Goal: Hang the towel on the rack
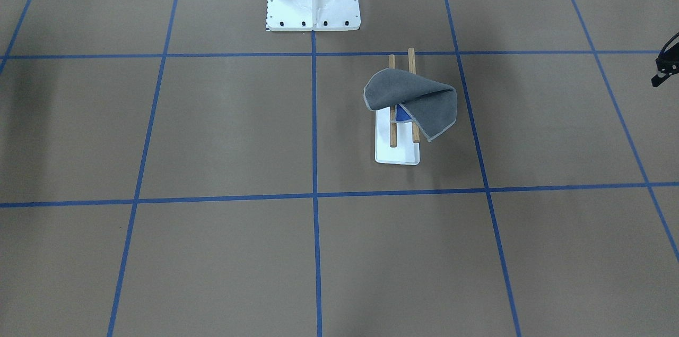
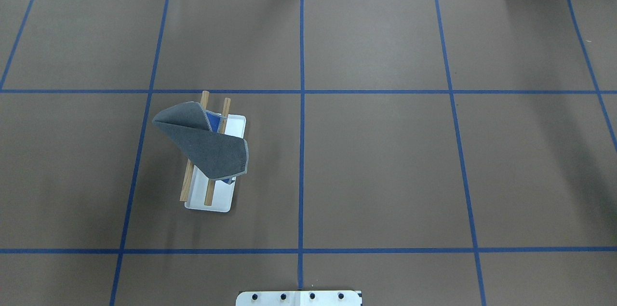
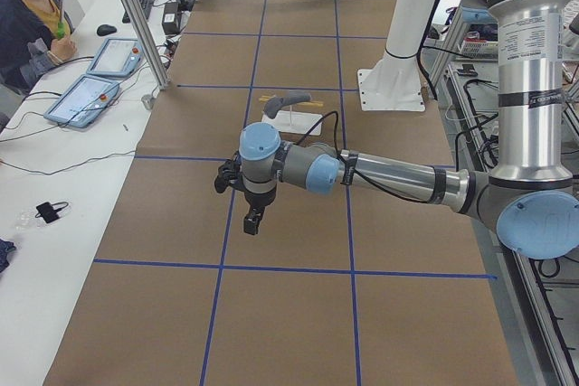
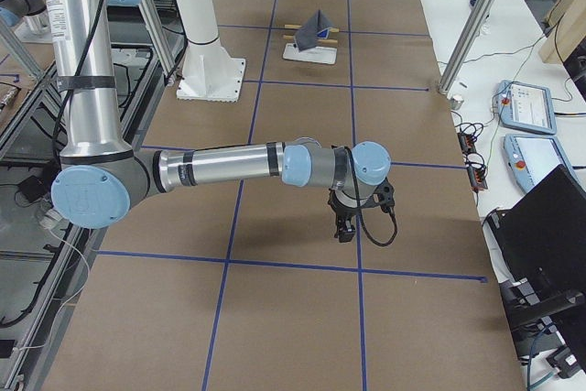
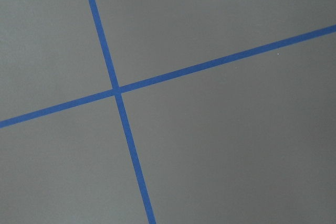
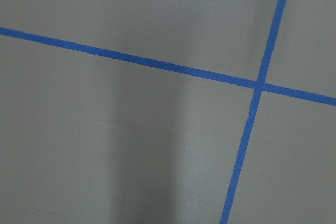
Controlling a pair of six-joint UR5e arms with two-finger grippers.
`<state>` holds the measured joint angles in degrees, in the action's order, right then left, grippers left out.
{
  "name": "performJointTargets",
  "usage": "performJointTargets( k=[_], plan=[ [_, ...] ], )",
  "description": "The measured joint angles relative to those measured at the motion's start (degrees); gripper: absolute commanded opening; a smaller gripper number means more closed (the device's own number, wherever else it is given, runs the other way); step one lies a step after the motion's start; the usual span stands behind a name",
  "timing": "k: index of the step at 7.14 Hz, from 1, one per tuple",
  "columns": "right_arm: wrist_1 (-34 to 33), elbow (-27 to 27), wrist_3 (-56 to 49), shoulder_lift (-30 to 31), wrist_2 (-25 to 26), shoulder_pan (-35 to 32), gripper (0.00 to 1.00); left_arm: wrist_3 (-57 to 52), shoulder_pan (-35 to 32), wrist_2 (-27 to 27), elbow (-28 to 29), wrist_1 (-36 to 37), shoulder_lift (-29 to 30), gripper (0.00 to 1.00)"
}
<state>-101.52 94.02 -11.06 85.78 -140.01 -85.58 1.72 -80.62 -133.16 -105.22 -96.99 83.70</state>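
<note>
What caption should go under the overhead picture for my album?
Grey towel draped over the two-rod wooden rack on the brown, blue-taped table.

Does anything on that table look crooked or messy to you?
The dark grey and blue square cloth towel lies skewed and folded across the wooden two-rod rack, one folded end overhanging its side.

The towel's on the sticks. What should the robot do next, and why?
Probably just leave both arms where they are. The towel already drapes over both rods of the rack, grey side up. The left gripper and the right gripper hang over bare table far from it, touching nothing. Reaching in might pull the towel off.
</note>
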Motion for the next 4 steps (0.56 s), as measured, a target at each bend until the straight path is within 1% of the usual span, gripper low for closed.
performJointTargets(
  k=[2, 4],
  plan=[
    [0.0, 0.4, 0.0, 0.1, -0.7, -1.5, 1.0, 0.0, 0.0, -1.0, 0.6, 0.0, -0.1, 0.98],
    [0.0, 2.0, -0.2, 0.3, -1.1, -1.9, 1.0, 0.3, 0.1, -1.1, 0.6, 0.1, 0.2, 0.98]
  ],
)
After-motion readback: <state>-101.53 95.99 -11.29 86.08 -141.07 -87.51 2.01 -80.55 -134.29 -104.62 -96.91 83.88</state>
